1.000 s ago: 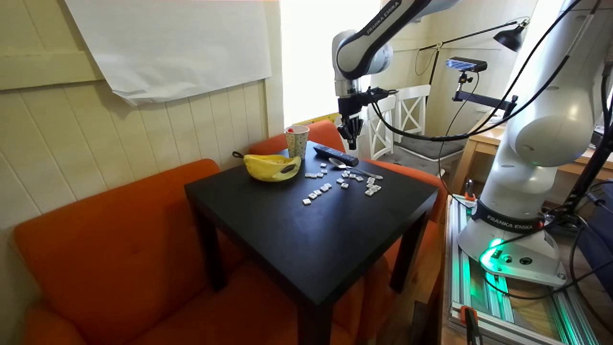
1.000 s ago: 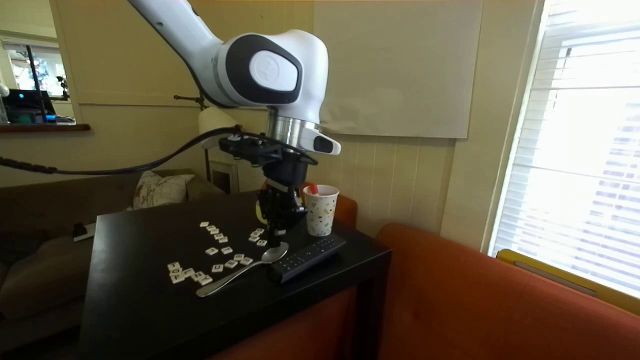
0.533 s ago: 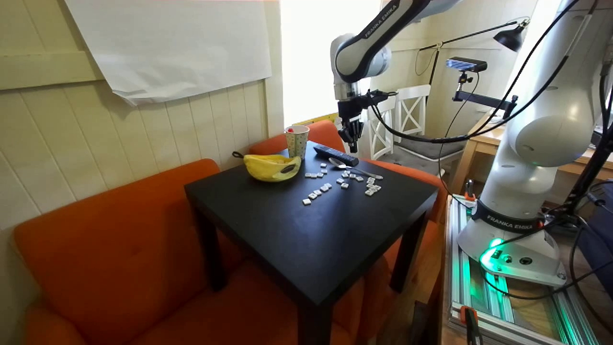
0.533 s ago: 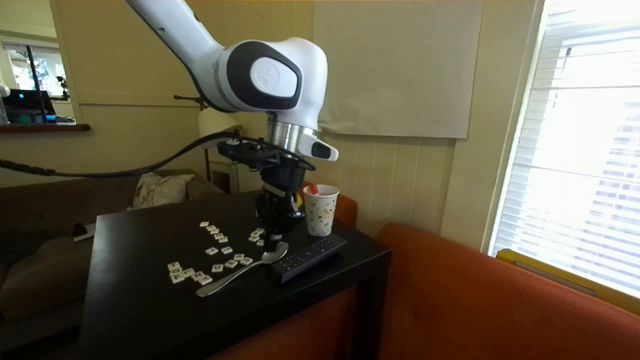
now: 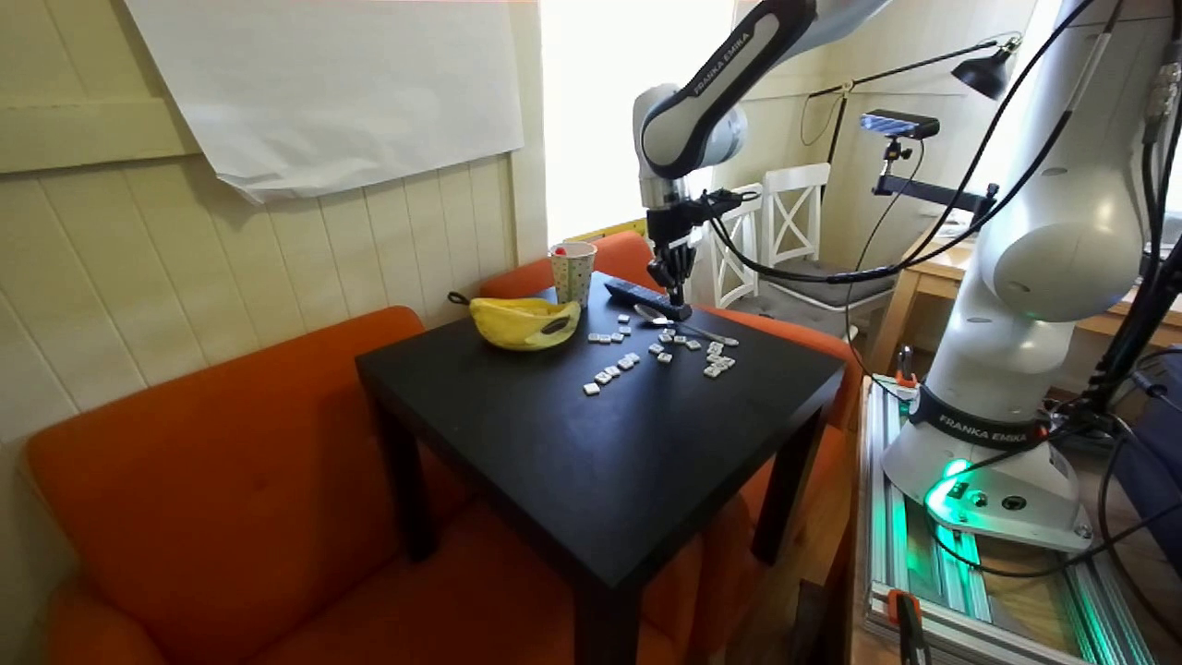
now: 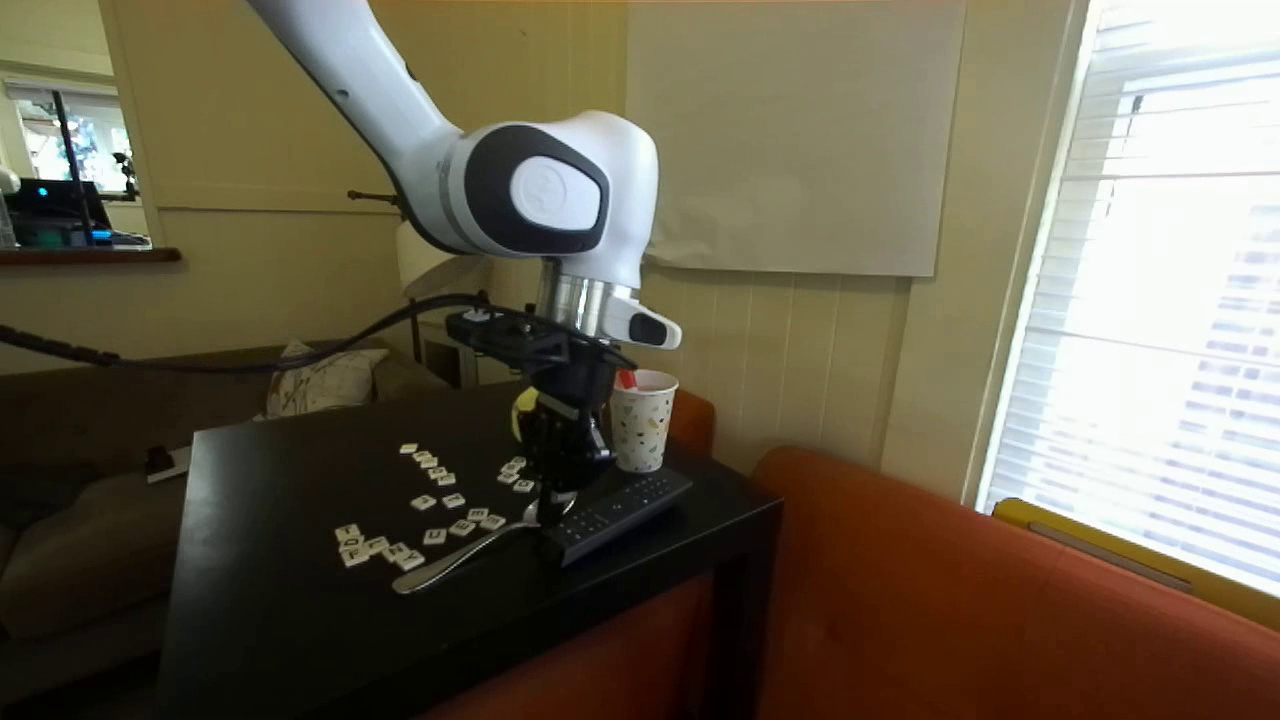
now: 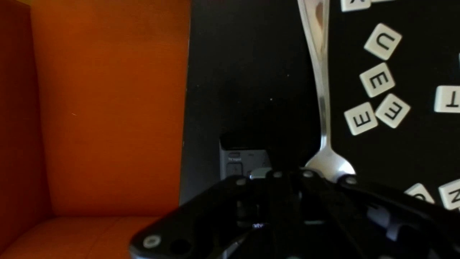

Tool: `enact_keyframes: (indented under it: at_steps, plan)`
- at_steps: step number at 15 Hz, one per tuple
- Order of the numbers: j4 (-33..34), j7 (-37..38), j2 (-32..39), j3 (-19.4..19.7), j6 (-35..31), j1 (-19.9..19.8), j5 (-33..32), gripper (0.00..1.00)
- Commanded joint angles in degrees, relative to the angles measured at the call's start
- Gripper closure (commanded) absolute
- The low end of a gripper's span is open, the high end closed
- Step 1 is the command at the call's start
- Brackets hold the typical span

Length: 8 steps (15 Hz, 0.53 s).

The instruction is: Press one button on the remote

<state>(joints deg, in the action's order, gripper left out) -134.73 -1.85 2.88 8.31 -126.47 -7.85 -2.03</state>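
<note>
Dark and smooth, the black tabletop (image 5: 545,462) bears the whole layout, and over it hangs the black Robotiq gripper (image 6: 547,506), its jaws meeting in one narrow tip with nothing seen between them, presumably to poke like a single finger rather than grasp. Just below that tip, or right beside it, is one end of the slim black oblong remote (image 6: 622,514), lying flat near the tabletop's edge with its rows of tiny pale-marked buttons (image 7: 234,168) upward, which suits a press from above; whether tip and casing touch cannot be told. Alongside rests a shiny metal spoon (image 7: 324,100), its rounded bowl close by the tip, so a sideways slip might nudge it. Small square white letter tiles (image 7: 377,80) lie scattered beyond the spoon, flat and hard-edged. Past the remote's other end stands a speckled white paper-looking cup (image 6: 642,425) with a red object (image 6: 626,379) inside, then a soft-looking yellow banana-shaped holder (image 5: 522,334); behind them come the padded orange seating (image 5: 231,453) and, farthest, the cream grooved wall panels (image 5: 369,249)
</note>
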Motion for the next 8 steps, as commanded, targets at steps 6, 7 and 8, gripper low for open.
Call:
enact_keyframes:
  at_steps: [6,7,8]
  plan:
    - [1.06,1.16,1.32,0.24,-0.45,-0.31,-0.96,1.0]
    - [1.07,1.04,1.13,0.3,-0.11,-0.36,-0.86,1.0]
    - [1.07,0.97,1.02,0.36,0.19,-0.4,-0.92,1.0]
